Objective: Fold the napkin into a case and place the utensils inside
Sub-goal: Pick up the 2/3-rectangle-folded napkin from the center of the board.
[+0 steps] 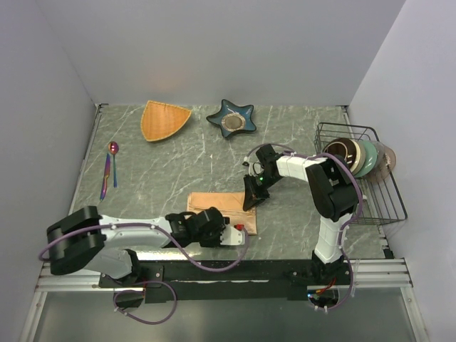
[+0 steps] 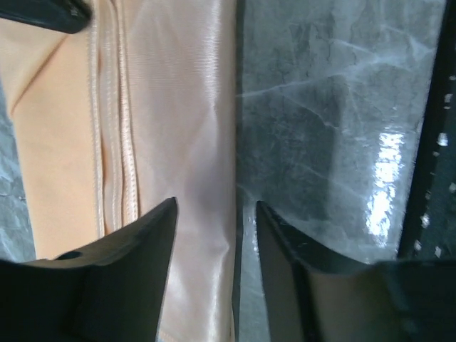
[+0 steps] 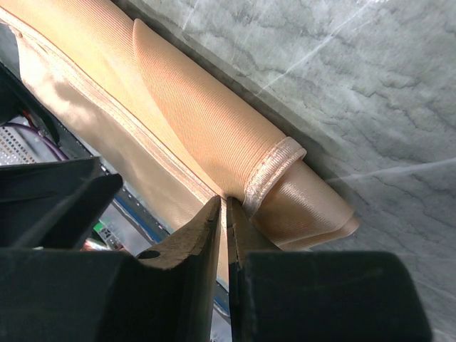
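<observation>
**While the right gripper (image 3: 224, 203) pinches the napkin (image 3: 199, 121), the left gripper (image 2: 215, 206) stands open over its edge**

Where the right fingers (image 3: 192, 242) meet, a thin layer of cloth is caught between them, so these jaws are closed on the napkin with only a sliver of a gap. Just right of their tips, a stitched hem (image 3: 274, 167) curls round the rolled end of a fold. From the pinch, that fold runs away to the upper left in the wrist view as a long soft ridge lying on the table (image 3: 370, 85).

Although the left jaws are down at the cloth, they stand well apart and hold nothing. The napkin's straight edge runs between them, pointing directly away from the jaws. One finger sits over cloth and the other over bare table. Whether either tip touches the surface I cannot tell.

Seen from above, the napkin is a folded strip with its long axis running left to right. The left gripper is over its near side and the right gripper is at its far right corner.

Well apart from both grippers, off to the far left, the utensils (image 1: 105, 179) lie side by side. Their long axes run near to far, and the spoon (image 1: 112, 148) has its bowl at the far end.
</observation>
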Robot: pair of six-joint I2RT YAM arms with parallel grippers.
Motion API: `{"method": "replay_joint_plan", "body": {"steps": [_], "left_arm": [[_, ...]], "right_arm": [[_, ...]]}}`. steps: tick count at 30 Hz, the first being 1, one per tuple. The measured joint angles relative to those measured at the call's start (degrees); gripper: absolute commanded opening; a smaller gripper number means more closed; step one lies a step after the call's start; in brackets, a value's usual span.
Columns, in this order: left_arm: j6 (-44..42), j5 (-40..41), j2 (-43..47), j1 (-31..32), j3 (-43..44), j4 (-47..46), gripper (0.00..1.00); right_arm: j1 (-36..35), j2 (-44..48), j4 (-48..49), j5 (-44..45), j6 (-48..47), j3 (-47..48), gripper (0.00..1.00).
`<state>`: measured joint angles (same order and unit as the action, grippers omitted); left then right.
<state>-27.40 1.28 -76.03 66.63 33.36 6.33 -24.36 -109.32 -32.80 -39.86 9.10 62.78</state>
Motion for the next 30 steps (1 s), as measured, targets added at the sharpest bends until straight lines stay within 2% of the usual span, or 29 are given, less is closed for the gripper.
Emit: {"method": "replay_joint_plan", "body": {"steps": [6, 8, 10, 11, 15, 22, 30], "left_arm": [[-2.19, 5.35, -6.25, 2.95, 0.74, -5.62, 0.28], [-2.49, 6.19, -7.23, 3.02, 1.05, -6.36, 0.16], [-2.49, 5.92, -7.41, 2.69, 1.16, -5.88, 0.10], [-2.03, 4.57, -7.32, 1.70, 1.75, -4.44, 0.01], [-1.79, 0.37, -6.71, -0.74, 4.11, 0.11, 0.01], [-1.14, -13.11, -6.34, -8.74, 14.03, 13.00, 0.01], [-1.79, -28.24, -15.52, -19.85, 26.84, 24.68, 0.01]], "right_arm": [[-0.04, -0.02, 0.07, 0.11, 0.00, -0.07, 0.16], [-0.04, -0.02, 0.09, 0.11, -0.02, -0.09, 0.16], [-0.04, -0.02, 0.11, 0.11, -0.02, -0.09, 0.16], [-0.04, -0.02, 0.09, 0.11, -0.04, -0.09, 0.16], [-0.15, -0.02, 0.09, 0.11, -0.09, -0.09, 0.16], [-0.50, -0.02, 0.11, 0.11, -0.59, -0.09, 0.16], [-0.68, 0.00, 0.09, 0.11, -1.31, -0.02, 0.16]]}}
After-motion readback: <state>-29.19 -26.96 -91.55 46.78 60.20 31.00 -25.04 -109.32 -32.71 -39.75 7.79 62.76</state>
